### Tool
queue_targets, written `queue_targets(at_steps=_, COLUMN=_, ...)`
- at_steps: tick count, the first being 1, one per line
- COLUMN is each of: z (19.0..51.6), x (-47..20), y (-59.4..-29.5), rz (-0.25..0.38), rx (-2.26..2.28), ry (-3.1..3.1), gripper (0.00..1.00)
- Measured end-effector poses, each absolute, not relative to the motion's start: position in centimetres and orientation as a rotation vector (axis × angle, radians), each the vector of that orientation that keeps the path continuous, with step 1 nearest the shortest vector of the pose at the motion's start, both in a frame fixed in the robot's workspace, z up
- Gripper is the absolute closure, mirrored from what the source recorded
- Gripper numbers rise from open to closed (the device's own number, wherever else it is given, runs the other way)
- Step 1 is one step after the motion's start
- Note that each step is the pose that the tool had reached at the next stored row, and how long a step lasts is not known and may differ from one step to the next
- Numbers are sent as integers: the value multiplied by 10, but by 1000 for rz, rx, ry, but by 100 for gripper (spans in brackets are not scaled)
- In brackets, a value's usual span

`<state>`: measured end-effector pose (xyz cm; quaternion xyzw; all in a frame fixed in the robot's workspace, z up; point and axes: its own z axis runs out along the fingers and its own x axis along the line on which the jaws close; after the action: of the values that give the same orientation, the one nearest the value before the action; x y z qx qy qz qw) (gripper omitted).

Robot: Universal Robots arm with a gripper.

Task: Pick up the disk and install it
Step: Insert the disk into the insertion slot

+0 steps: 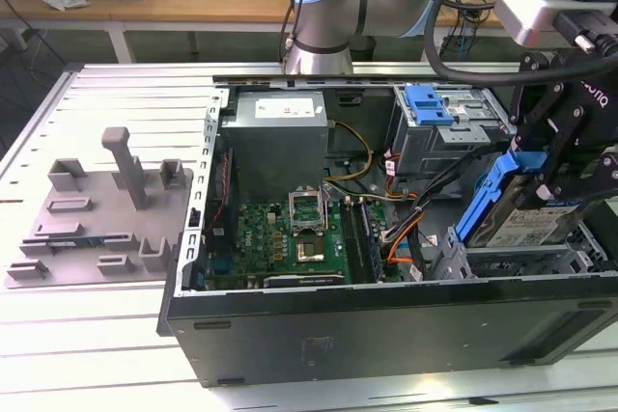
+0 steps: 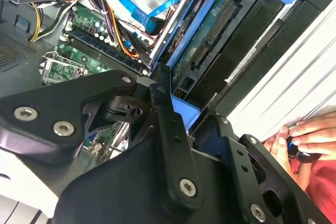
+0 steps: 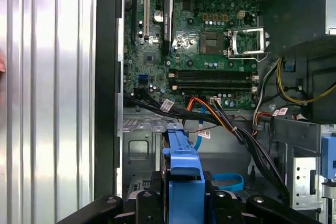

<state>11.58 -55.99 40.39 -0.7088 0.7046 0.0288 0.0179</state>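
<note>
a: so why does the disk (image 1: 529,227) hang tilted in our grip?
b: our gripper (image 1: 558,173) clamps it edge-down, we judge, to line up with the bay (image 1: 512,260) just beneath it.

cables (image 3: 236,129) crowding drive bay (image 3: 139,148), motherboard (image 1: 290,233) side open

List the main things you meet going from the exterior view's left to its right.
Grey fixture tray → silver power supply → drive cage with blue latch → the disk, tilted, clamped in the gripper.
</note>
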Motion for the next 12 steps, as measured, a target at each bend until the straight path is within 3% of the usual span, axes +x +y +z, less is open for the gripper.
queue_targets(at_steps=8, z=403, x=116, y=-560, rz=89, rx=-2202, ry=2188, gripper=63)
queue_targets(at_steps=10, z=403, x=116, y=-560, rz=89, rx=-2202, ry=2188, gripper=56)
queue_targets(at_steps=12, z=403, x=116, y=-560, rz=89, rx=-2202, ry=2188, gripper=56)
